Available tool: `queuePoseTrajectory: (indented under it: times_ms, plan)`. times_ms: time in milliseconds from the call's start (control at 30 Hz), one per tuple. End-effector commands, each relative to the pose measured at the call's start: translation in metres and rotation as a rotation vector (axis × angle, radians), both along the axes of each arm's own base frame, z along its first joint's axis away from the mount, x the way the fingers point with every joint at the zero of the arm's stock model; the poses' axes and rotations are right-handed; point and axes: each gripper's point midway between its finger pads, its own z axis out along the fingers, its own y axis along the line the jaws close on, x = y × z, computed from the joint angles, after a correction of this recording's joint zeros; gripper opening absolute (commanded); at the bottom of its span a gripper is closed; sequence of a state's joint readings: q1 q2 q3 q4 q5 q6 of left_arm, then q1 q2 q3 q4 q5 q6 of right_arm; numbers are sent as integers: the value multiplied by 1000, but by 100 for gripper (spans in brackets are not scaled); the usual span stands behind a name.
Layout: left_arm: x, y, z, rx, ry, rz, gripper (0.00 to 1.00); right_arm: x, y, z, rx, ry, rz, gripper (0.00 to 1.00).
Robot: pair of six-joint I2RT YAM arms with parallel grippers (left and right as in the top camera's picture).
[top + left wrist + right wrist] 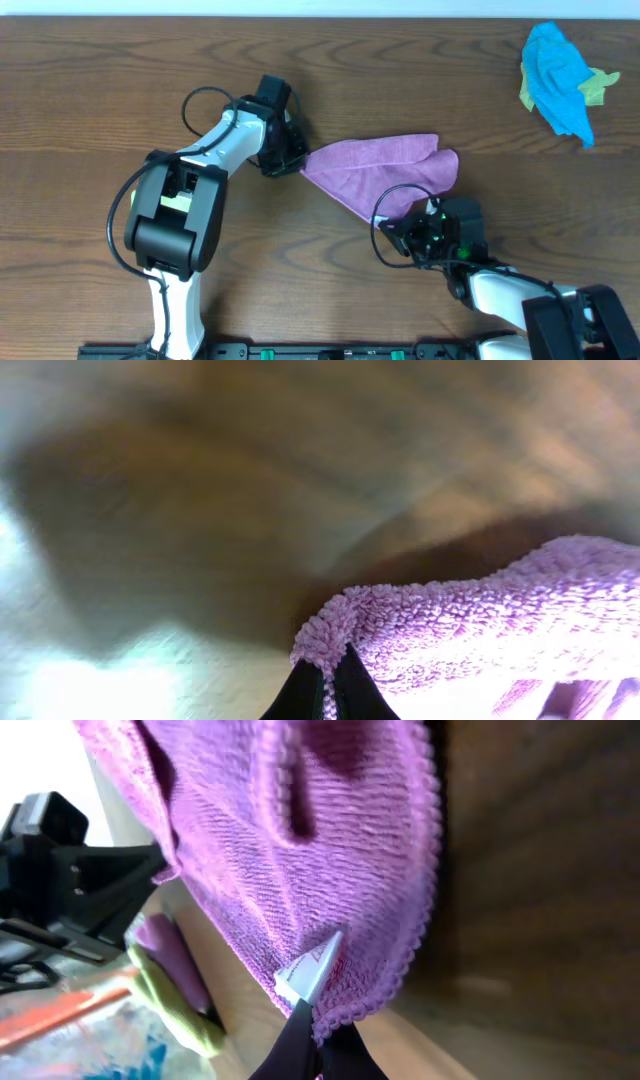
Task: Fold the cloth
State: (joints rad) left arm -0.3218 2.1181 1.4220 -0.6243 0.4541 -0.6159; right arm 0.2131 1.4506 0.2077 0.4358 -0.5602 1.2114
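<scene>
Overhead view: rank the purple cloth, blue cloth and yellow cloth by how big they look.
1. purple cloth
2. blue cloth
3. yellow cloth, though the blue one seems to cover most of it, so its full size is unsure.

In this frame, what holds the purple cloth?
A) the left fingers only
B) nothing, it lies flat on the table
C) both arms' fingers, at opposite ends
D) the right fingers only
C: the left gripper pinches one corner of the purple cloth and the right gripper pinches the edge by its white tag.
</scene>
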Motion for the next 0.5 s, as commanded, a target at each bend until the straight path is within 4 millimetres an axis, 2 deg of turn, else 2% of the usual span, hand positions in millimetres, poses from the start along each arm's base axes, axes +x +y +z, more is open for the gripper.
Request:
queuePoseTrajectory:
  times_ms: [0, 200, 267, 467]
  plan:
    - [-6, 25, -8, 86, 12, -42, 6, -11, 2, -1, -48, -50, 93, 1]
    - [-32, 33, -4, 111, 85, -128, 6, -23, -14, 7, -212, -103, 164, 1]
    - [-31, 33, 2, 108, 68, -140, 6, -23, -21, 15, -282, -127, 182, 1]
    - [-23, 31, 39, 87, -30, -147, 6, -17, -51, 52, -527, -194, 218, 1]
